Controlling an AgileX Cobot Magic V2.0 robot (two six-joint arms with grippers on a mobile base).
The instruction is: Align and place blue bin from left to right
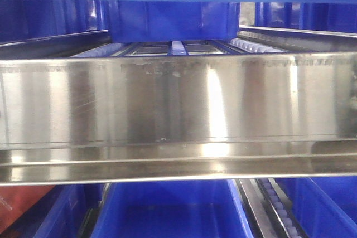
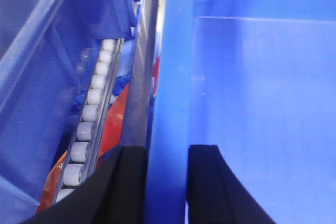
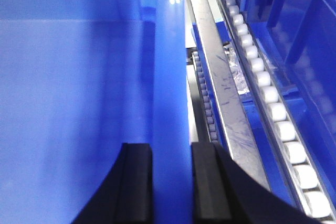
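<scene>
The blue bin (image 1: 167,210) is above a steel beam, seen from the front. In the left wrist view my left gripper (image 2: 167,150) straddles the bin's left wall (image 2: 173,77), one black finger (image 2: 131,182) outside and the other inside, both pressed to the wall. In the right wrist view my right gripper (image 3: 172,148) clamps the bin's right wall (image 3: 170,51) the same way. The bin's inside (image 2: 262,103) looks empty. Neither gripper shows in the front view.
A wide stainless beam (image 1: 178,115) crosses the front view. White roller tracks (image 2: 92,108) (image 3: 268,93) and steel rails (image 2: 142,77) (image 3: 220,87) flank the bin. More blue bins stand at both sides (image 1: 56,215) (image 1: 323,210) and on the level below. Red packaging (image 2: 118,119) lies below.
</scene>
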